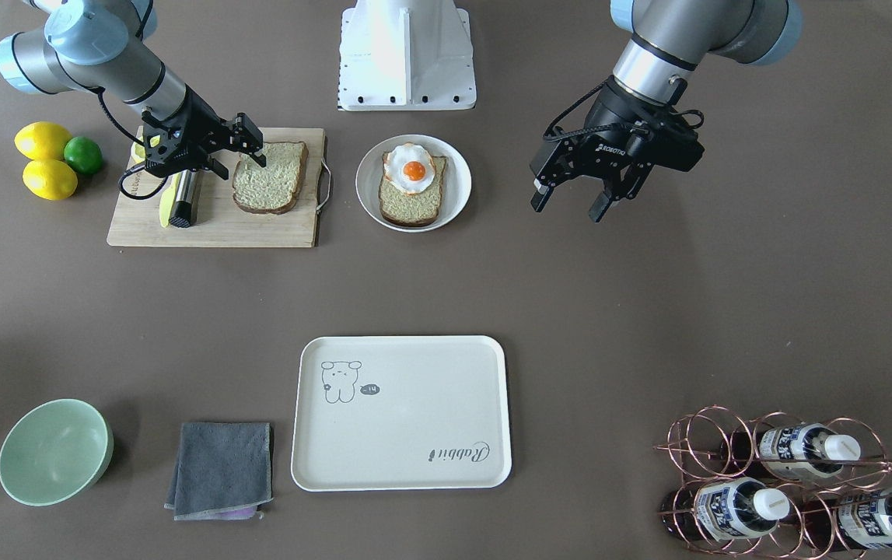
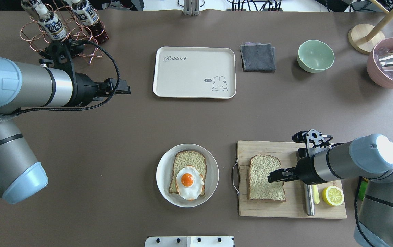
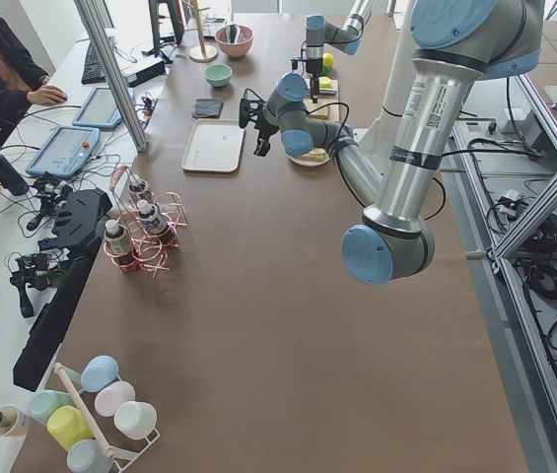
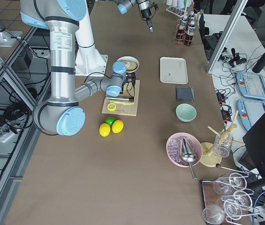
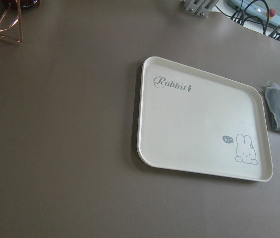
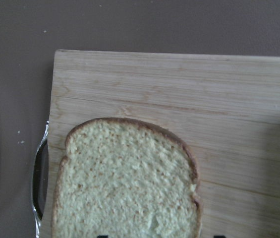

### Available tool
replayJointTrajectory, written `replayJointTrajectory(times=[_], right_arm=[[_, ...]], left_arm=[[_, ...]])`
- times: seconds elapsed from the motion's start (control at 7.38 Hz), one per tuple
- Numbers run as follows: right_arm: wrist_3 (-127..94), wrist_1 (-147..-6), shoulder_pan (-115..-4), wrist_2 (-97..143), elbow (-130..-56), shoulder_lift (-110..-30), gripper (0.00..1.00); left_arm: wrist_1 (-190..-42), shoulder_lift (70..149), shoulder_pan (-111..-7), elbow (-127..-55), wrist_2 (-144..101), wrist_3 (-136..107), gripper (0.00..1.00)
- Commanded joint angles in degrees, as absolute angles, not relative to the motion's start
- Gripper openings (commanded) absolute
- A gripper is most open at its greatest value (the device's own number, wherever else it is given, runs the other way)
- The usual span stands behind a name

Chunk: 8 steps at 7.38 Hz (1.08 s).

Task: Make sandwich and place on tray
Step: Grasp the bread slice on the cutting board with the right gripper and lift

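One bread slice (image 1: 271, 183) lies flat on the wooden cutting board (image 1: 259, 229). My right gripper (image 1: 257, 150) hovers open over that slice's edge; it also shows in the overhead view (image 2: 272, 177). The right wrist view shows the slice (image 6: 130, 188) just below. The other bread slice (image 1: 412, 206) lies on the round white plate (image 1: 368, 175) with the fried egg (image 1: 412, 167) on top. The cream tray (image 1: 414, 435) stands empty across the table. My left gripper (image 1: 570, 206) is open and empty, in the air beside the plate. The left wrist view shows the tray (image 5: 199, 129).
A knife (image 1: 181, 198) and a lemon half (image 2: 332, 195) lie on the board. Two lemons and a lime (image 1: 85, 156) sit beside it. A green bowl (image 1: 55, 451), grey cloth (image 1: 220, 469) and copper bottle rack (image 1: 788, 482) line the far side.
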<state>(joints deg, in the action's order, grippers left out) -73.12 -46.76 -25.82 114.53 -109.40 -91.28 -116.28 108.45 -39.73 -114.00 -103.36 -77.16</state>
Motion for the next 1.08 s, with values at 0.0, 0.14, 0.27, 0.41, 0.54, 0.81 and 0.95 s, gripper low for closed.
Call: replayJointTrajectory(times=[0.0,0.14,0.27,0.41,0.54,0.81,0.95], right_arm=[[-73.13,-46.76,-25.75,114.52,-109.16,-91.32,0.38],[-73.13,-46.76,-25.75,114.52,-109.16,-91.32,0.15],[-73.13,-46.76,-25.75,114.52,-109.25,-91.32,0.0],[-73.13,-46.76,-25.66,113.04,-109.25,-91.67,0.0],[-73.13,-46.67,-25.75,113.03,-109.51,-91.84,0.0],[-73.21,-45.28,-26.62,114.07,-111.0,-92.28,0.0],[-73.21,-41.61,-29.07,118.43,-111.53,-93.5,0.0]], left_arm=[[-116.28,108.46,-39.73,-113.91,-103.36,-76.99,0.97],[-116.28,108.54,-39.81,-113.91,-103.36,-76.99,0.97],[-116.28,108.54,-39.81,-113.82,-103.36,-76.91,0.97],[-116.28,108.54,-39.81,-113.91,-103.36,-76.9,0.97],[-116.28,108.63,-39.81,-113.91,-103.36,-76.9,0.97],[-116.28,108.63,-39.9,-113.91,-103.45,-76.82,0.96],[-116.28,108.72,-39.9,-113.82,-103.53,-76.73,0.95]])
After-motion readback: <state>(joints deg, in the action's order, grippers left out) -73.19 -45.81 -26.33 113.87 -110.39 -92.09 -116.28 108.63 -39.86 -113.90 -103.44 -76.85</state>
